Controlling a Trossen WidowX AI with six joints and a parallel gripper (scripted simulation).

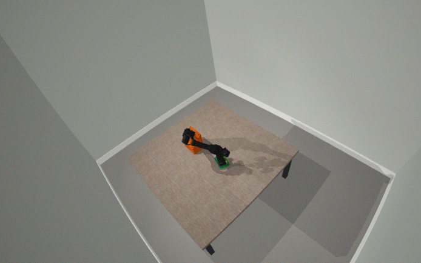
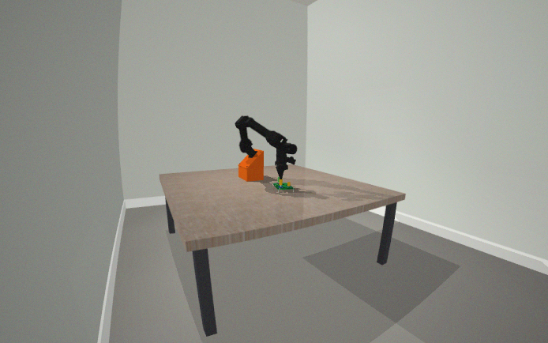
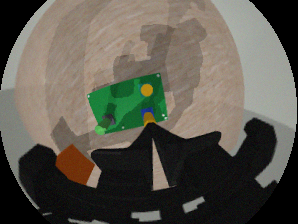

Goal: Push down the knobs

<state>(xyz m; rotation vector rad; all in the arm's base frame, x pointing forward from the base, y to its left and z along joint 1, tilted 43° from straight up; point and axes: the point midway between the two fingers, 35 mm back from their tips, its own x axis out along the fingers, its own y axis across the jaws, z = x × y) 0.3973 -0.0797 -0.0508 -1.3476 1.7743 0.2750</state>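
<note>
1. Pressing looks intended: from the top, the circuit board (image 1: 225, 165) (image 2: 288, 188) (image 3: 128, 106) is seen beneath the gripper (image 1: 222, 163) (image 2: 280, 178) (image 3: 151, 126).
2. Exterior: one knob (image 2: 280, 182) (image 3: 149, 118) is met by shut, empty fingertips; slanted force could snap its potentiometer.
3. Wrist: another knob (image 3: 146, 90) is seen beyond.

Table (image 1: 179, 176) (image 2: 234, 209) (image 3: 55, 60): rectangular, pale brown wood-look top, dark legs. Directly on it: one orange wedge-shaped arm base (image 1: 198, 148) (image 2: 256, 173) (image 3: 74, 165); one green circuit board (image 1: 224, 166) (image 2: 290, 187) (image 3: 102, 105), standing on short legs, near the base.
</note>
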